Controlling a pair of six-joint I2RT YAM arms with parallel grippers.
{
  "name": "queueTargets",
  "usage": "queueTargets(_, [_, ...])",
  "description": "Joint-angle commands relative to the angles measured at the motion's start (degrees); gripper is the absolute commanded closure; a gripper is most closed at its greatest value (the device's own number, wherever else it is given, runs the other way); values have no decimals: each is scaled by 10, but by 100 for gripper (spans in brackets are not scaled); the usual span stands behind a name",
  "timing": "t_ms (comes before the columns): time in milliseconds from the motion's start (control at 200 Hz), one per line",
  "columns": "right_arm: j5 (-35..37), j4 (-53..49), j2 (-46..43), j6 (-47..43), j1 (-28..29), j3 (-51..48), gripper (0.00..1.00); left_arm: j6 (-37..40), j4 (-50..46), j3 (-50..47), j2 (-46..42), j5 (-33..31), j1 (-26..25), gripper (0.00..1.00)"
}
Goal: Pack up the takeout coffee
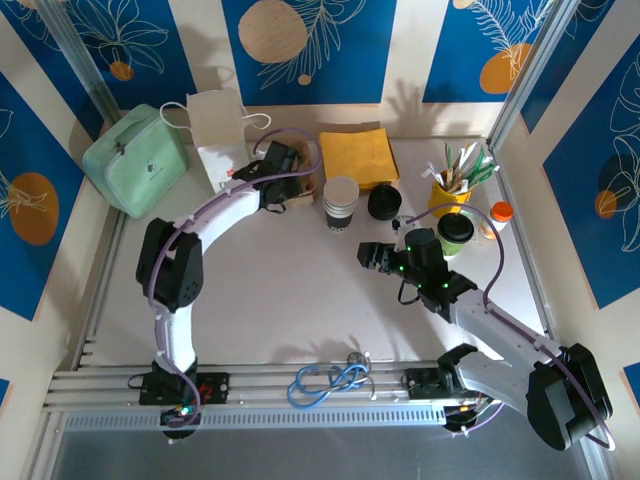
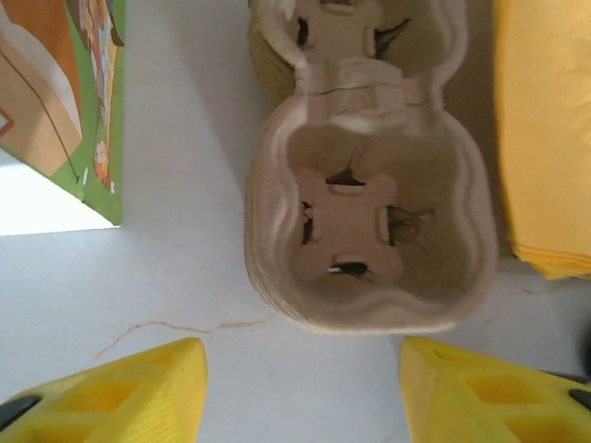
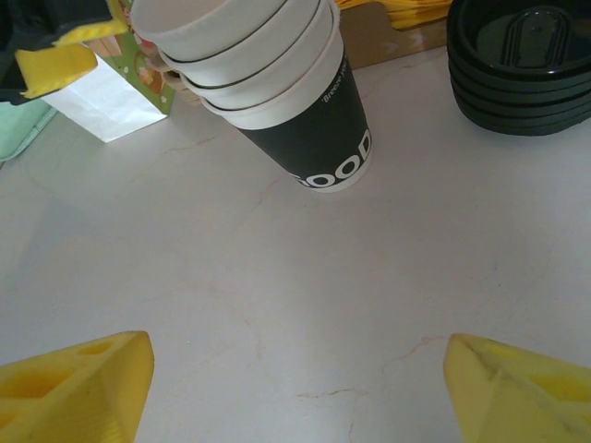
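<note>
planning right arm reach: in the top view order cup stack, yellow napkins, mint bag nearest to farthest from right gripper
1. cup stack, just beyond the right gripper, slightly left
2. yellow napkins, behind the cups
3. mint bag, far left

White arm links (image 1: 230,212), black joints (image 1: 170,272), lilac cables (image 1: 295,132), yellow ribbed fingers (image 2: 120,392), green lights (image 1: 408,250)
</note>
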Motion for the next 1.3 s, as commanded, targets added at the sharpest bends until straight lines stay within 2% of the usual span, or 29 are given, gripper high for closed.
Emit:
queueTargets(0, [3,13,4,6,-4,7,18,1,-24,36,28,-8,8,46])
queueTargets(375, [-7,5,19,13,-15,16,18,-21,8,48,63,21,20,46])
queueTargets(685, [-8,0,20,11,-18,19,18,-32,43,28,61,32,25,55])
queueTargets(970, [-13,-6,33,12,-18,26,18,-38,49,23,65,30,26,51])
queueTargets(1296, [-7,-8,44,8,-18,31,18,-48,50,20,74,26,26,52])
